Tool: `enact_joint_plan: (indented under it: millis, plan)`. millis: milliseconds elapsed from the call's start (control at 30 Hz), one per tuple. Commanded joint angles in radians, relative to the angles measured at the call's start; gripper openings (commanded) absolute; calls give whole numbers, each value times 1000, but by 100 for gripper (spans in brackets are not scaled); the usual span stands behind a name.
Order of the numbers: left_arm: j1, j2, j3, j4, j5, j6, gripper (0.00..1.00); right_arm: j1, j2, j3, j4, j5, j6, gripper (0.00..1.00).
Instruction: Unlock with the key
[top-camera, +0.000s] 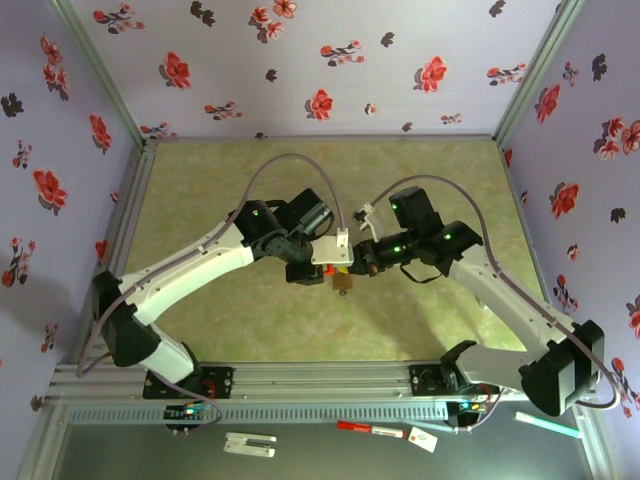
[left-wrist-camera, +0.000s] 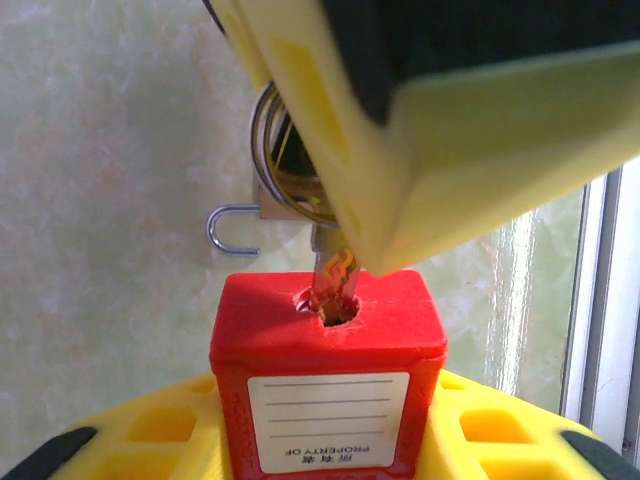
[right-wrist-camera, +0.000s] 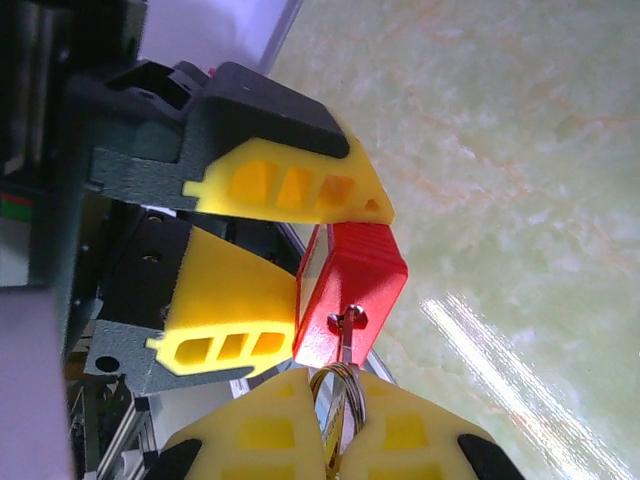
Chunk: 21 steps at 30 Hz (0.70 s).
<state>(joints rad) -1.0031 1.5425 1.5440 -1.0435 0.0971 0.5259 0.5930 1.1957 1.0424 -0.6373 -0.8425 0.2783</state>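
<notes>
Pinches red padlock (left-wrist-camera: 328, 335) between left gripper (left-wrist-camera: 330, 445) fingers; clamps key (left-wrist-camera: 334, 268) in tightly pressed right gripper (right-wrist-camera: 336, 420), with blade seated in the keyhole (left-wrist-camera: 341, 312) just beyond its fingertips.

Red padlock (left-wrist-camera: 328, 370): blocky plastic body, held clear of the bench over its middle, clamped between the yellow fingers of the left gripper (right-wrist-camera: 340, 250). White label (left-wrist-camera: 328, 420) on one broad face, ruled lines, "PROPERTY OF" reading upside down from my left wrist view. Shackle end hidden from me.

Key (left-wrist-camera: 335, 272): metal blade seated in the keyway on the end face, standing nearly square to it. Its head is pinched in the right gripper (right-wrist-camera: 340, 385). Wire key ring (left-wrist-camera: 268, 140) loops off the head.
</notes>
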Motion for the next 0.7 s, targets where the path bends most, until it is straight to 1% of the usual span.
enact_joint_plan:
  millis: [0,67,100,133,200,267,333,400,433,467,500,533,567,600,633,667]
  plan:
    - [-81,-19,155,444,382,24,0,76,62,-15,-25,105,-124,0]
    - [-67,1,188,426,445,-7,0,74,47,-20,-10,127,-118,0]
    - [-66,7,190,433,445,-4,0,69,44,-27,18,114,-87,0]
    - [-68,5,179,453,423,-1,0,63,49,-42,60,87,-36,0]
    - [-75,-22,103,577,296,-18,0,62,59,-74,181,35,99,0]
    - [-88,-65,11,715,190,-14,0,60,66,-126,333,36,283,0]
    - [-104,-89,-30,763,152,7,0,61,74,-167,462,14,420,0]
    - [-114,-83,4,695,181,31,0,62,79,-209,602,-14,539,0]
    - [-112,-79,21,663,212,32,0,66,83,-231,675,-43,580,0]
    - [-103,-81,32,639,269,25,0,70,86,-248,737,-77,599,0]
    - [-82,-80,41,612,360,7,0,78,87,-244,717,-104,546,0]
    - [-56,-73,57,580,465,-14,0,91,81,-215,595,-95,422,0]
    - [-26,-53,86,547,558,-61,0,122,67,-163,390,-23,218,0]
    - [-8,-31,116,514,612,-85,0,151,66,-113,216,56,55,0]
    - [-3,-17,141,476,628,-79,0,173,74,-81,114,104,-49,0]
    - [-2,-8,161,441,632,-58,0,181,89,-63,42,149,-114,0]
